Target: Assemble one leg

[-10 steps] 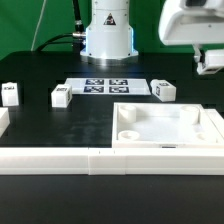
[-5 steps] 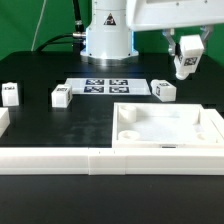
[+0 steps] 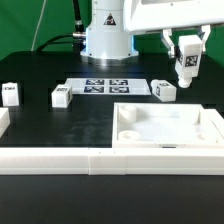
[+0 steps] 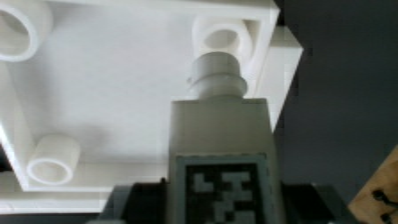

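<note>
The matte black counter [image 3: 60,125] carries a smooth white moulded panel [image 3: 165,128], square with a raised rim, at its near edge toward the exterior view's right. Over one panel corner, the gripper [image 3: 186,48] is clamped on the leg [image 3: 186,64], a tagged rectangular block ending in a round peg [image 4: 217,70]. Risk: if the peg is off-axis from the corner hole [image 4: 222,38], it would likely jam on the hole's edge.

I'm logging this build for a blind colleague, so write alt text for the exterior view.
The tool holds a tagged white leg in the air at the exterior view's right. Below, on the black table, lie a large rimmed white panel, the marker board and three loose legs.
</note>
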### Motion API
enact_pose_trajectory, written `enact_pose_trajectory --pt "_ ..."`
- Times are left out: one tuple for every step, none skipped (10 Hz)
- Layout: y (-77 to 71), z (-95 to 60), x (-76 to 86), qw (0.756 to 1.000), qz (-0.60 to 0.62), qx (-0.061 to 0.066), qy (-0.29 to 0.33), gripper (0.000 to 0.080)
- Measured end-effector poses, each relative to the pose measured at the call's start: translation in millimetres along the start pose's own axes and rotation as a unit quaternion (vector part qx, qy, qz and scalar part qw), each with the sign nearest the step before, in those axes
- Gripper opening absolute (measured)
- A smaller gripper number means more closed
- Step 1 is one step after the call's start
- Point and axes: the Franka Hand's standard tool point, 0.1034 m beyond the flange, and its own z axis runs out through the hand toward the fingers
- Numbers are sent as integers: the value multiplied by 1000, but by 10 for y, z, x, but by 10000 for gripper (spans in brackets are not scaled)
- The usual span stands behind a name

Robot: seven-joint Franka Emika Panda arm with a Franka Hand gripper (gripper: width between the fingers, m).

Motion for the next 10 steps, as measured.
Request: enact_pose_trajectory --pt "43 70 128 1000 -15 -1 3 290" --pt "74 150 313 1000 -23 0 8 290" --pt "67 260 493 1000 -27 1 14 290" --pt "68 331 601 999 -31 2 19 290" --pt "68 362 681 999 -38 3 17 290" --pt "56 353 714 999 -38 4 15 290" --pt "64 352 715 999 -38 3 26 290" --pt "67 353 725 999 -38 2 32 290" --pt "80 354 733 998 -38 -2 55 290" --pt "72 358 672 993 -39 -8 111 290"
